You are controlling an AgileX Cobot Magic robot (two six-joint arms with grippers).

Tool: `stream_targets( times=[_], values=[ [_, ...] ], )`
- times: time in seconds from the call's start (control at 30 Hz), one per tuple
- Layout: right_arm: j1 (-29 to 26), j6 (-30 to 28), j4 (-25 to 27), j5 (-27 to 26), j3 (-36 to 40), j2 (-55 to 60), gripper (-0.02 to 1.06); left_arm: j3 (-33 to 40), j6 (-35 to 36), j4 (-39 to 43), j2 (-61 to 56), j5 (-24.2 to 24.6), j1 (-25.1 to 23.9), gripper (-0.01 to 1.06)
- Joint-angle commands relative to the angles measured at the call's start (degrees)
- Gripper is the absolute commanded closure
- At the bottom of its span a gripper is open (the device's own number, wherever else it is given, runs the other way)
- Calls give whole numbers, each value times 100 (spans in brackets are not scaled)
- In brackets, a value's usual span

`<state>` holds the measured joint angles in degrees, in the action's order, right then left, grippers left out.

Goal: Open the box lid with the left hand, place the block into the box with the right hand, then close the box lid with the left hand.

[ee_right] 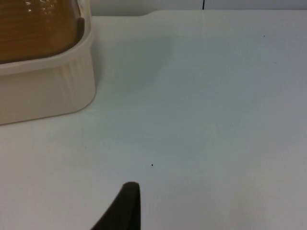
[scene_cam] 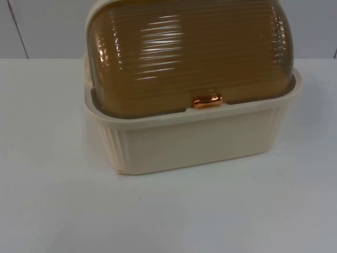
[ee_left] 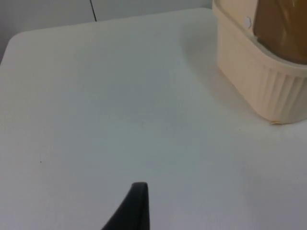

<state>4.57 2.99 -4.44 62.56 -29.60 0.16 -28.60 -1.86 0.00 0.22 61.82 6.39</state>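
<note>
One black fingertip of my left pincer (ee_left: 136, 206) hangs above the bare white desk (scene_cam: 168, 216), and one black fingertip of my right pincer (ee_right: 125, 206) hangs the same way on its own side; with a single tip in sight on each, I cannot tell whether either pincer stands apart or together, and neither one touches anything. From the top view, the near stretch of desk lies bare in front of the box. Farther back, around the middle of the desk, stands the cream ribbed plastic box (scene_cam: 195, 142), a rectangular tub with a broad rim and rounded corners. From my left wrist I see it off to one side, well apart from my fingertip, and from my right wrist likewise. On the box sits its amber see-through domed lid with fine ridges (scene_cam: 189, 58), lowered so that its front edge rests inside the rim. At the middle of that front edge is a small shiny copper-coloured handle (scene_cam: 207, 100). Behind the box rises the grey partition wall (scene_cam: 42, 26).
</note>
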Motion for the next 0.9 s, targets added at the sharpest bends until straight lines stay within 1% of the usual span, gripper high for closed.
stream_targets(
  times=[0.0,0.87],
  values=[
    [14,-17,34,-80,9,-16,0,24,-20,0,-22,-26,41,0],
    [14,-17,44,-80,9,-16,0,24,-20,0,-22,-26,41,0]
  ],
)
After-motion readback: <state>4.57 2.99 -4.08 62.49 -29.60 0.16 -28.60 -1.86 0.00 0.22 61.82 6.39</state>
